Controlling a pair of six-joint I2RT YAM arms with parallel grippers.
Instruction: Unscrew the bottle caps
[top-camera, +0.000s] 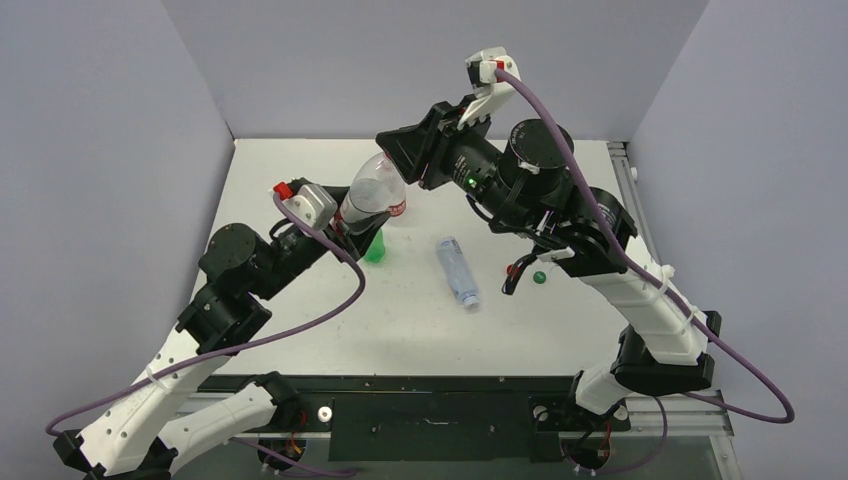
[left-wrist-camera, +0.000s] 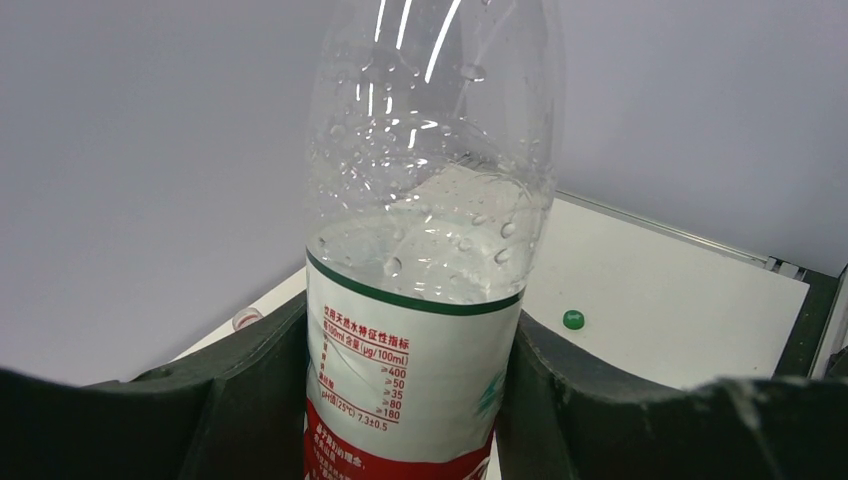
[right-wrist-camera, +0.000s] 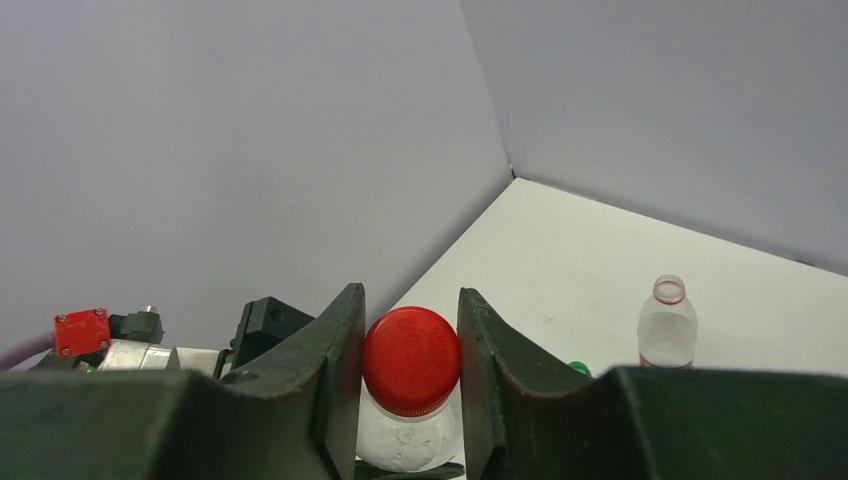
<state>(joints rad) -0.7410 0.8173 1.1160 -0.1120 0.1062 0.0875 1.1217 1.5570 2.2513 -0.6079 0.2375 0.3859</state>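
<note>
the left arm (top-camera: 225, 300) and right arm (top-camera: 650, 300) are showing white shells low in the frame, black joints higher, each trailing a purple cable (top-camera: 352, 290). the right gripper (right-wrist-camera: 410, 335) is showing dark wedge-shaped fingers (right-wrist-camera: 290, 390).

Printed in red on the white label (left-wrist-camera: 400, 370) of the bottle (left-wrist-camera: 435, 150): Chinese characters, "(µg/100ml)", ≥400, ≥50, ≥35, ≥80, ≥180, "pH(25°C) 7.3±0.5".

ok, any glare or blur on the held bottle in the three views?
Left wrist: white glare streaks on the clear upper part of the held bottle, label print legible, left gripper fingers dark and soft. Right wrist: red cap sharp between the right gripper fingers, little glare. Top external: even light, faint shadows on the table, no hot spots.
</note>
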